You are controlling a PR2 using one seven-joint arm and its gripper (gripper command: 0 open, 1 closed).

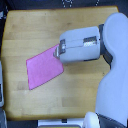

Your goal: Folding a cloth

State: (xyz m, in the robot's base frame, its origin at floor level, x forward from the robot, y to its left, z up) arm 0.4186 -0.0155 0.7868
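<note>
The pink-magenta cloth lies flat on the wooden tabletop, left of centre in the exterior view, turned at an angle. My gripper reaches in from the exterior view's right and sits over the cloth's upper right corner. The fingertips are small and blurred, so I cannot tell whether they are open or shut, or whether they hold the corner. The grey-white forearm hides the table behind it.
The robot's white body fills the exterior view's right side. The table's edges run along the top, left and bottom. A pale object stands at the left edge. Bare wood surrounds the cloth.
</note>
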